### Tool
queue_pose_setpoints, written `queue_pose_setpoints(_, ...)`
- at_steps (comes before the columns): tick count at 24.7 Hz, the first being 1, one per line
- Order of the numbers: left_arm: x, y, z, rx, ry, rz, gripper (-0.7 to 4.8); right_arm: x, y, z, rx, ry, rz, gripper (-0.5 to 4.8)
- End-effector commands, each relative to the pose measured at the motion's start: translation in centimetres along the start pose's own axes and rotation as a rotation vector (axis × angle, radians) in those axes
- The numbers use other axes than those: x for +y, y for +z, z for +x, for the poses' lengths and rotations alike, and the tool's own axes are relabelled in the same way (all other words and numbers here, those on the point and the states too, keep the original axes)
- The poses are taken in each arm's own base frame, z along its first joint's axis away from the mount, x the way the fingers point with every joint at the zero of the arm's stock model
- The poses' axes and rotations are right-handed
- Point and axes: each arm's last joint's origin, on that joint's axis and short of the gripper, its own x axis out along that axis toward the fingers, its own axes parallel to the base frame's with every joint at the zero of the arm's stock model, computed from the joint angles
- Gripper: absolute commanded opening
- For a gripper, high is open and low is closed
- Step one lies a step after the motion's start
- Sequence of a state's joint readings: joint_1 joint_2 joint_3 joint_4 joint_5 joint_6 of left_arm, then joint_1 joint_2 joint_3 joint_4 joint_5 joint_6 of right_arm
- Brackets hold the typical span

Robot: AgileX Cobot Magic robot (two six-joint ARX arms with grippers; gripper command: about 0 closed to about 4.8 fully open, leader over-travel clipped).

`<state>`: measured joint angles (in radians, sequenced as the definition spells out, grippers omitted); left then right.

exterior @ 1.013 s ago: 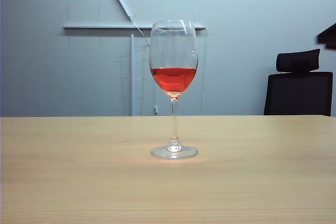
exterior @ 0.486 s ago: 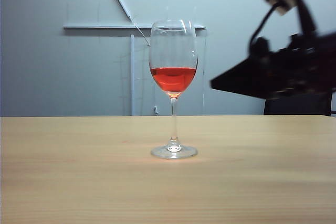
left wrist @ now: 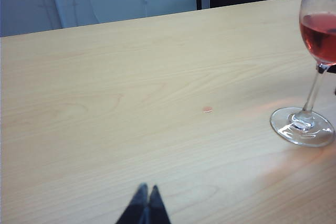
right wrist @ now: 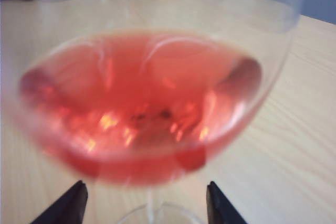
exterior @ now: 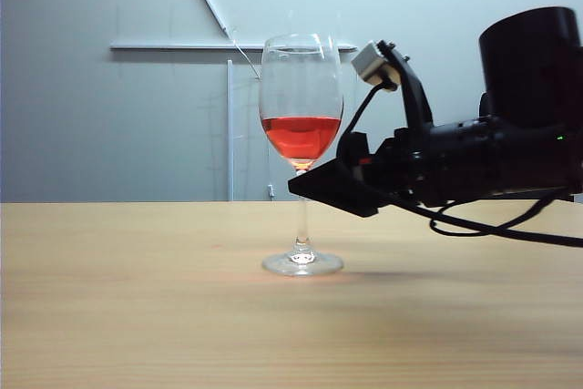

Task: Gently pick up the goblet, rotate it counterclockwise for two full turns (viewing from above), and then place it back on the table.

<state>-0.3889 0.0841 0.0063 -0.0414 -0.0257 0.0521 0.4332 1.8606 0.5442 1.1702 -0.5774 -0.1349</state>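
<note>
right pincer (right wrist: 144, 203) spread around the goblet (exterior: 301, 154) stem, nothing lifted yet.
left pincer (left wrist: 145, 205) pressed together, well off; goblet upright on the counter (exterior: 137, 316).

The scene is lit evenly and softly from above, and no hard shadows are cast. In the exterior view a faint shadow is thrown on the counter (exterior: 137, 316) beneath the right pincer (exterior: 305, 184), which is rendered as a dark silhouette. Small highlights are seen on the goblet (exterior: 301, 125). In the right wrist view the goblet (right wrist: 147, 103) is heavily blurred by closeness. A pinkish glow is cast beside its foot in the left wrist view.
</note>
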Motion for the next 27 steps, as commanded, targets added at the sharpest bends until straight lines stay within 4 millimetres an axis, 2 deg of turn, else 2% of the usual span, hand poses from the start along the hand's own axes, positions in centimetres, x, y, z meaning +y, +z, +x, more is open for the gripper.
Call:
queue_pose_setpoints(1, 0.0, 0.2, 0.0, -0.015, -0.002, 0.0, -0.05, -0.4, 0.3, 0.6, -0.028, 0.003, -0.021, 3.11)
queue_pose_setpoints(14, 0.0, 0.2, 0.0, -0.016, -0.006, 0.0, -0.05, -0.9, -0.3, 1.9, -0.057, 0.031, 0.027, 3.06)
queue_pose_setpoints(21, 0.0, 0.2, 0.0, -0.015, -0.006, 0.0, -0.05, -0.1, 0.0, 2.5, -0.075, 0.049, 0.012, 3.04)
queue_pose_setpoints(24, 0.0, 0.2, 0.0, -0.015, -0.006, 0.0, -0.05, -0.2, 0.1, 2.5, -0.084, 0.025, 0.007, 2.54)
queue_pose_setpoints(27, 0.0, 0.2, 0.0, -0.015, -0.006, 0.0, -0.05, -0.3, 0.3, 2.6, -0.087, 0.017, 0.005, 2.48)
